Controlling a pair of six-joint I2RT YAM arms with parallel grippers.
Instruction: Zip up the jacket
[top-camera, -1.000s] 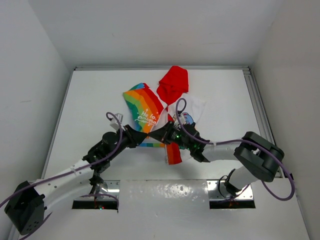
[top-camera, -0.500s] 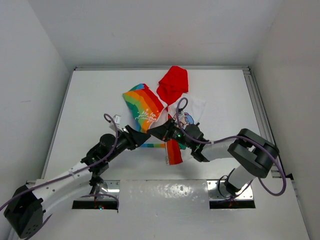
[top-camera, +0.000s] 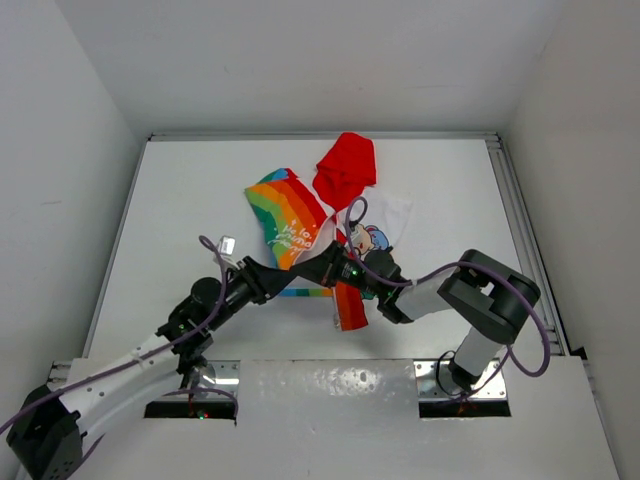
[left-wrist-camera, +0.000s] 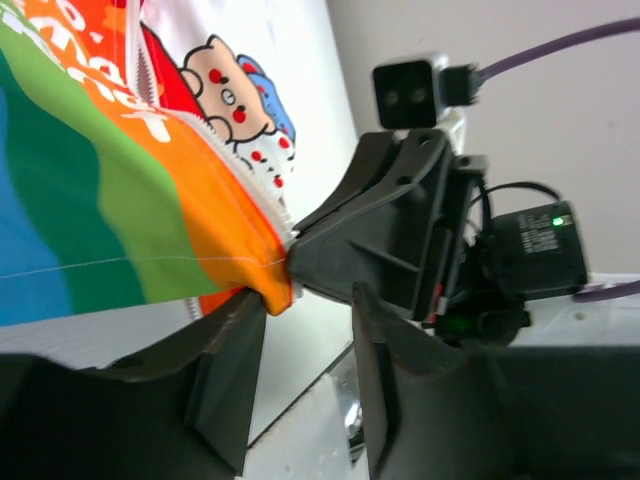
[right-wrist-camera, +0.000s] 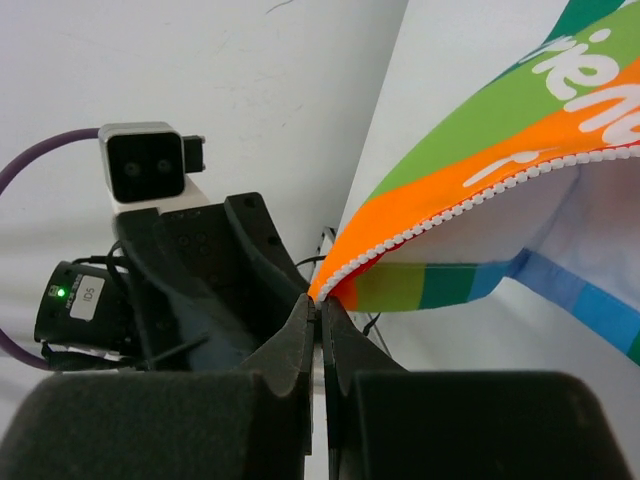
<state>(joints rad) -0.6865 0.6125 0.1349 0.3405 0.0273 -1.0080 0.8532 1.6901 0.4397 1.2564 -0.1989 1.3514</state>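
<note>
The jacket (top-camera: 288, 215) lies mid-table, with its rainbow front, red hood (top-camera: 347, 168) and white lining (top-camera: 388, 212) showing. My right gripper (top-camera: 315, 268) is shut on the jacket's orange bottom corner by the white zipper teeth (right-wrist-camera: 470, 205), holding it up; its jaws are pressed together in the right wrist view (right-wrist-camera: 322, 305). My left gripper (top-camera: 290, 275) faces it tip to tip. In the left wrist view it is open (left-wrist-camera: 308, 300), and the orange corner (left-wrist-camera: 262, 285) touches the tip of its left finger. The cartoon animal print (left-wrist-camera: 235, 95) shows beyond.
A red and orange strip of the jacket (top-camera: 347, 305) hangs toward the near table edge. The table's raised rim (top-camera: 505, 200) runs along the right side. Purple cables (top-camera: 225, 265) loop off both wrists.
The left arm has hardly moved. The right arm's elbow has folded in to the left. The two grippers stay tip to tip at the jacket's hem.
</note>
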